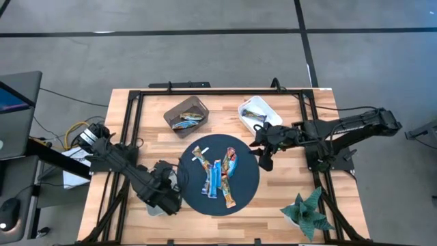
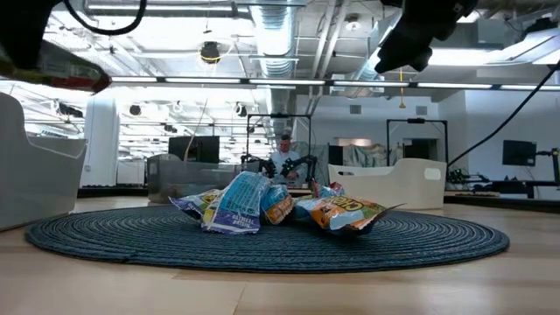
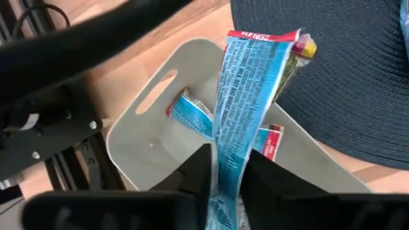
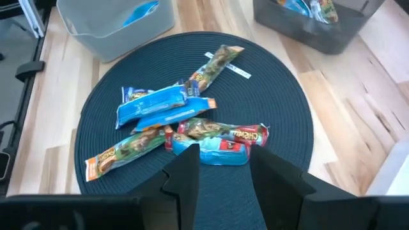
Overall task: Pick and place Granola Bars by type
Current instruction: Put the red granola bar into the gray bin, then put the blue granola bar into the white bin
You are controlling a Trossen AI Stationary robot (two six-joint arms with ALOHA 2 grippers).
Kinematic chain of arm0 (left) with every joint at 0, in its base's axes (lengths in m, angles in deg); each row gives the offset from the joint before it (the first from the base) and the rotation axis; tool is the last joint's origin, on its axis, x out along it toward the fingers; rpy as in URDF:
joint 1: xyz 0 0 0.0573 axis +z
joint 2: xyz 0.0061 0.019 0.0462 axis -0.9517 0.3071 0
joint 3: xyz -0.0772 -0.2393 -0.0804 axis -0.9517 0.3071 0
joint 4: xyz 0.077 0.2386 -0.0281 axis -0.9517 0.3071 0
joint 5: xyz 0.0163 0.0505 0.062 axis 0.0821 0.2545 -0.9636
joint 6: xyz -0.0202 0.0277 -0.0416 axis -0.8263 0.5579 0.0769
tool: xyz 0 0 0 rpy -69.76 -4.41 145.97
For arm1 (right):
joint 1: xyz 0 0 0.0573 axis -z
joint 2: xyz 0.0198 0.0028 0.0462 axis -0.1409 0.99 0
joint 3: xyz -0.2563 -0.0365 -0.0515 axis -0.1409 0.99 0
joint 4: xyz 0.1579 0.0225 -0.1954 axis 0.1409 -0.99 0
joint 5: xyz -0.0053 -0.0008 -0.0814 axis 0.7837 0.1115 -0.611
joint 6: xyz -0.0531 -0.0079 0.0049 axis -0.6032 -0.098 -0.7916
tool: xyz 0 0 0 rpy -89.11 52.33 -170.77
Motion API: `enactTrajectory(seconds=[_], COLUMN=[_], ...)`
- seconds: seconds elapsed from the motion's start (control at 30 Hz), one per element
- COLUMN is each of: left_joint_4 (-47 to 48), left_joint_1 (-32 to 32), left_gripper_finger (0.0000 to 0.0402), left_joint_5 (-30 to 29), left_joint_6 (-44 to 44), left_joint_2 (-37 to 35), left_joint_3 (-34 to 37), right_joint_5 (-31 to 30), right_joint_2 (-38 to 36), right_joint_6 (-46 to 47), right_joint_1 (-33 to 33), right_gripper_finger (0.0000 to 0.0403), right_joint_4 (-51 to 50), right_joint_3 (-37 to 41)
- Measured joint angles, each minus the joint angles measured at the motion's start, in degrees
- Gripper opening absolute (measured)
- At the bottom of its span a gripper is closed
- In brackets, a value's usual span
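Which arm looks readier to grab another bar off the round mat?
Probably the right. The right gripper is open, hovering to the side of the pile of bars on the mat. The left gripper is shut on a blue bar above a light bin.

Round mat (image 1: 247, 179): dark blue, ribbed in concentric rings. Bars (image 4: 167, 122) on it: blue, orange-brown, and red-and-blue wrappers. Bar (image 3: 246, 108) clamped in the black left gripper (image 3: 229, 176): blue with white print, red end. Bench (image 1: 157, 137): pale striped wood. Bins: 1 grey (image 1: 194, 104), 2 light (image 1: 254, 104). Plant (image 1: 307, 213): green.
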Motion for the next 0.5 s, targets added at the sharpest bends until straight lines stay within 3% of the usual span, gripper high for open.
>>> enactTrajectory(seconds=[0.27,0.4,0.5], left_joint_4=[-0.1,0.0,-0.5], left_joint_1=[-0.4,-0.4,-0.9], left_gripper_finger=[0.0173,0.0192,0.0196], left_joint_5=[-0.3,-1.1,-4.6], left_joint_6=[-1.2,-1.2,-0.4], left_joint_2=[0.0,0.0,-0.2], left_joint_3=[0.2,0.2,0.2], right_joint_5=[0.1,0.3,4.1], right_joint_2=[0.0,0.0,1.4], right_joint_6=[-0.5,-0.5,-0.5], right_joint_1=[0.0,0.0,0.0], right_gripper_finger=[0.0129,0.0129,0.0129], right_joint_4=[1.7,2.8,7.7], right_joint_3=[0.0,0.0,0.0])
